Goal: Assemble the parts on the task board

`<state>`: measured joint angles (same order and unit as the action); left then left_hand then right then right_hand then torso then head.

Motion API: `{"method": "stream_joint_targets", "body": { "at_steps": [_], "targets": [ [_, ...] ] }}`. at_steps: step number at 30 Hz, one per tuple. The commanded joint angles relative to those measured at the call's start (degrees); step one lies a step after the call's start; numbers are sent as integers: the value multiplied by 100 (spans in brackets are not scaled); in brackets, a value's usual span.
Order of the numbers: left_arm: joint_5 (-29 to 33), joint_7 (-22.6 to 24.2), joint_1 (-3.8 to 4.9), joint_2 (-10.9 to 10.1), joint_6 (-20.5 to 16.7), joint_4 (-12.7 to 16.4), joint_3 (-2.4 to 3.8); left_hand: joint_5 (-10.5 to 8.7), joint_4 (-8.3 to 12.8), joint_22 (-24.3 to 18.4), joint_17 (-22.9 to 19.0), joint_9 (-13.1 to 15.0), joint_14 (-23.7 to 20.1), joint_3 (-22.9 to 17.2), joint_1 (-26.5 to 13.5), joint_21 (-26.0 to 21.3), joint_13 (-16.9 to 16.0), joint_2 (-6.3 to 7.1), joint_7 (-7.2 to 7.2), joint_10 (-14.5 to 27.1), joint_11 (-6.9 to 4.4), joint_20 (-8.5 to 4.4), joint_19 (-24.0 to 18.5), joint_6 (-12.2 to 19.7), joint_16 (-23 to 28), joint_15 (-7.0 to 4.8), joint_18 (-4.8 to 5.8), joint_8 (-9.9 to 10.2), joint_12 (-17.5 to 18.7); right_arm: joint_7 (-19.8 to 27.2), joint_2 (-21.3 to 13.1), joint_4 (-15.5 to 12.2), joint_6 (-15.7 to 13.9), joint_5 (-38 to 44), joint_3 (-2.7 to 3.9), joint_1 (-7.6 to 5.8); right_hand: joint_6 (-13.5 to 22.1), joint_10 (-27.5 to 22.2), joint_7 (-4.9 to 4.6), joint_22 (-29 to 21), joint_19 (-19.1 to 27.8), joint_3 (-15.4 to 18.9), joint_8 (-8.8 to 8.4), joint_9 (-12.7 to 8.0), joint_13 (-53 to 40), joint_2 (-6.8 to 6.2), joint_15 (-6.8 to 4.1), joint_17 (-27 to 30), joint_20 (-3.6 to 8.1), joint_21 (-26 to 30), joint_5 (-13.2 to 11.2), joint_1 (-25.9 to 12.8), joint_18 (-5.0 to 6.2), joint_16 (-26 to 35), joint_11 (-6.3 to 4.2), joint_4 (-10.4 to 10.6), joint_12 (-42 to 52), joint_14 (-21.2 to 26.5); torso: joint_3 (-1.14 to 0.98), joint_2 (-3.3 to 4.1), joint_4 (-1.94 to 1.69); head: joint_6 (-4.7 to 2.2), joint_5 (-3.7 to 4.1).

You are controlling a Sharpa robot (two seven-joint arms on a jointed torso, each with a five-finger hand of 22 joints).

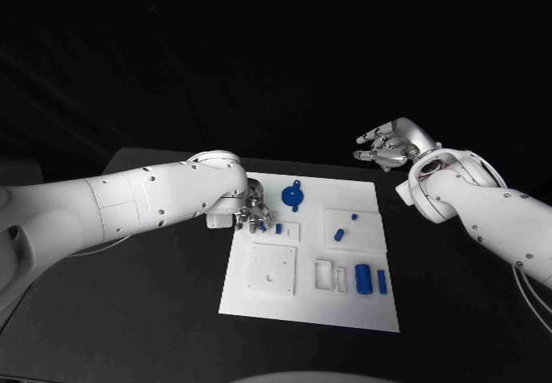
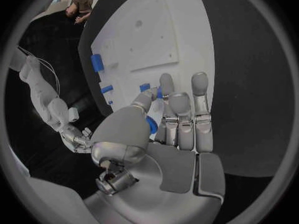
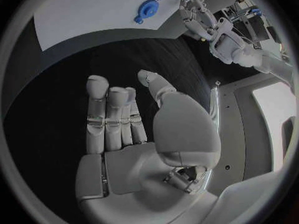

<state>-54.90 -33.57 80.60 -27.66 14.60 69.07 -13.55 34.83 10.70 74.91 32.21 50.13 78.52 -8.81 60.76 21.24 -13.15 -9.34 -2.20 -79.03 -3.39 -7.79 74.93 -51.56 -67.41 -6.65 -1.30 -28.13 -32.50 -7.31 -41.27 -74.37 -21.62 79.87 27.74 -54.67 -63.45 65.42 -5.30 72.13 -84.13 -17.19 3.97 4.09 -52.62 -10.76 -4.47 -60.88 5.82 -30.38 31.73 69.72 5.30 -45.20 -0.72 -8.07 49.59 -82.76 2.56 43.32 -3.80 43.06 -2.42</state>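
The white task board [image 1: 345, 307] lies in the middle of the black table. My left hand [image 1: 251, 214] hovers low over its far-left part, and the thumb and fingers pinch a small blue part [image 2: 151, 125]. Another small blue piece [image 1: 278, 228] stands just beside the fingertips. A round blue part with tabs [image 1: 293, 195] lies at the board's far side, also visible in the right wrist view [image 3: 148, 8]. My right hand [image 1: 391, 144] is raised beyond the board's far right corner, fingers apart and holding nothing [image 3: 124, 129].
On the board sit a short blue peg [image 1: 340, 234], two upright blue bars [image 1: 364, 278] [image 1: 382, 281], a white square plate [image 1: 274, 270] and white slotted blocks [image 1: 323, 274]. Black table [image 1: 138, 319] surrounds the board.
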Motion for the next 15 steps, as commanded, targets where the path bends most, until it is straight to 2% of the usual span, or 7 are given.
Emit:
{"method": "stream_joint_targets", "body": {
  "at_steps": [1,15],
  "targets": [
    [-91,-18,-37,-19,146,18,-19,19,409,108,9,-1,35,-375,7,15,-6,-35,148,-44,-6,-15,-9,-181,-12,-16,-28,-11,-21,25,0,7,103,-2,4,0,16,-52,-6,8,-247,-24,-38,-6,9,-3,6,9,-35,34,38,-54,107,24,6,1,-32,35,2,-1,-2,12,0],
    [-111,-23,-37,-103,214,94,-19,36,422,108,18,18,26,-382,8,33,-6,-34,148,-38,-4,-15,-27,-182,-12,-16,-28,-11,-22,-19,-1,38,187,-9,4,0,28,-65,-10,-2,-244,-25,-38,-6,13,-2,9,18,-38,89,59,-63,111,39,9,-1,-35,46,0,1,0,28,-4]
  ]
}}
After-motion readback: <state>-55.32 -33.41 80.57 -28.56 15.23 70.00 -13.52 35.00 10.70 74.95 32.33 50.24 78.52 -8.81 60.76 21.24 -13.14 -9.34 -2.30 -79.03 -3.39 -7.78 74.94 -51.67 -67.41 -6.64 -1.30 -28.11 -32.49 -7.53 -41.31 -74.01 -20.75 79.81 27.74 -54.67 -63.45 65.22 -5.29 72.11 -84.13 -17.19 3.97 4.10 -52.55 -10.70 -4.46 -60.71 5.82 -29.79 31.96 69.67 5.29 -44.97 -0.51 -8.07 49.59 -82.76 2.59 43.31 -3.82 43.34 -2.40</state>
